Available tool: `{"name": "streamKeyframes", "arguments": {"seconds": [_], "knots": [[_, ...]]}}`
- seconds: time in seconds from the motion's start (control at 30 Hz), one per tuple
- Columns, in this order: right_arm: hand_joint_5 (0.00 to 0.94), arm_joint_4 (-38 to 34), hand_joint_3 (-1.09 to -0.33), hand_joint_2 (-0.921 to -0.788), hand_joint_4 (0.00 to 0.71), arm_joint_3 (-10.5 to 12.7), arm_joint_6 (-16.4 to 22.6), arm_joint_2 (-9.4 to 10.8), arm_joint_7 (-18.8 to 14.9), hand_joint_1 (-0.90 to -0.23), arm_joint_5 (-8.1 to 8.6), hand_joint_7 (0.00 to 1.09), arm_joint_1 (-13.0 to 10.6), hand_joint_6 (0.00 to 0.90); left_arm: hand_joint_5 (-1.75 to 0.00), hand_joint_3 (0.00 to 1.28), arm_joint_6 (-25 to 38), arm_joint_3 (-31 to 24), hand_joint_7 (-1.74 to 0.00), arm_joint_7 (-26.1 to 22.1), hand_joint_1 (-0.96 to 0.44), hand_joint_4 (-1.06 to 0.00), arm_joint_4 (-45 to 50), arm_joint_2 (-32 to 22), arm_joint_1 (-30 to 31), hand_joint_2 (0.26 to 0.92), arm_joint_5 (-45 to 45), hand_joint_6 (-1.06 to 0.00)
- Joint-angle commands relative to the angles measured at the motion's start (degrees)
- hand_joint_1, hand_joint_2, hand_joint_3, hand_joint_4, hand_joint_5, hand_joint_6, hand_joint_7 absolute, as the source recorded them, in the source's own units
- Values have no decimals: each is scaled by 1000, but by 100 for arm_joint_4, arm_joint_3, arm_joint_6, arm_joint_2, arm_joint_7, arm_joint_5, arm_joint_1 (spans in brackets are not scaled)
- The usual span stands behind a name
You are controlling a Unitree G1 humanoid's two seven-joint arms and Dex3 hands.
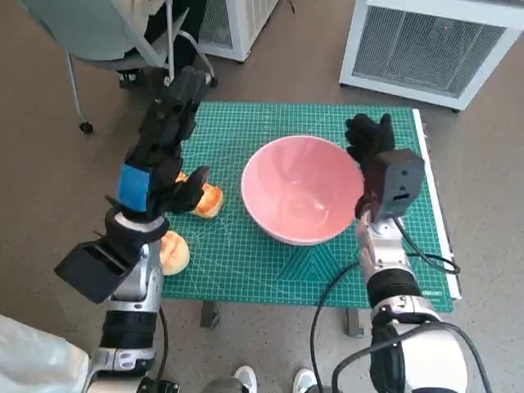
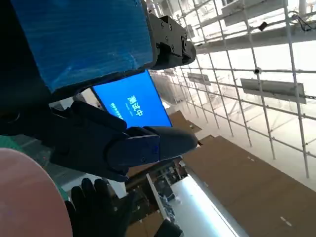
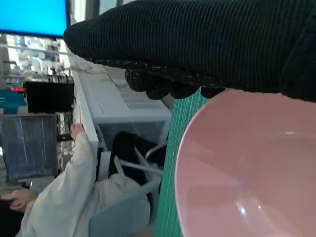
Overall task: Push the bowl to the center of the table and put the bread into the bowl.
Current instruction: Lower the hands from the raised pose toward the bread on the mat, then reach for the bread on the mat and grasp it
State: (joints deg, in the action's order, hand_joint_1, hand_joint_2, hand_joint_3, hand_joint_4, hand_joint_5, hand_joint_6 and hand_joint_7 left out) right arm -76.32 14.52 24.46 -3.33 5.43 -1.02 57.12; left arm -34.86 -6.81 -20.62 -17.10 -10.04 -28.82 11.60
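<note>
A pink bowl (image 1: 303, 190) is being seen right of centre in the head view, standing upright on the green mat (image 1: 246, 270) that is covering the tabletop. The right hand (image 1: 370, 139) is being held above the bowl's right rim, at upper right of the bowl; in the right wrist view the glove (image 3: 197, 44) is lying along the frame's top, just over the bowl's rim (image 3: 197, 128). The right fingers are being kept loosely spread, with nothing being gripped.

Two pieces of bread are being noted at left of the bowl: one (image 1: 210, 201) at centre left, a second (image 1: 174, 252) lower left near the mat's edge. The left hand (image 1: 168, 135) is being held above the mat, upper left of the bowl, with its fingers extended up the frame and nothing being seen in them. One black digit is overlapping the first bread in the head view, but is well above it; there is no contact.

In the right wrist view a seated person (image 3: 64, 192) is being seen at lower left, and a blue screen (image 3: 32, 17) at upper left.
</note>
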Motion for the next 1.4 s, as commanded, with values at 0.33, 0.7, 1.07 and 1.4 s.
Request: {"name": "streamKeyframes", "arguments": {"seconds": [0.33,0.7,1.07,1.4], "knots": [[8,60,-785,-921,313,-173,351,-178,-35,-453,-198,501,72,147,0,432,-6,-141,-75,-22,-560,-195,95,-258,160,921,-8,-277],[8,636,-786,-921,300,-500,2081,-432,-392,-520,-274,558,99,72,0,403,118,-135,-54,-305,-572,-189,-234,-1794,-292,921,-1078,-278],[6,1997,-792,-921,308,-545,3026,-220,-2830,-644,1217,752,-301,1,-1,207,490,443,-47,-692,-568,-183,-1141,-3041,-1100,921,-2283,-295],[6,3020,-783,-921,307,-827,3004,-268,-3511,-738,1432,821,-782,-1,0,23,1151,1236,-28,-1376,-473,-165,-1809,-3340,-1791,904,-2935,-294]]}}
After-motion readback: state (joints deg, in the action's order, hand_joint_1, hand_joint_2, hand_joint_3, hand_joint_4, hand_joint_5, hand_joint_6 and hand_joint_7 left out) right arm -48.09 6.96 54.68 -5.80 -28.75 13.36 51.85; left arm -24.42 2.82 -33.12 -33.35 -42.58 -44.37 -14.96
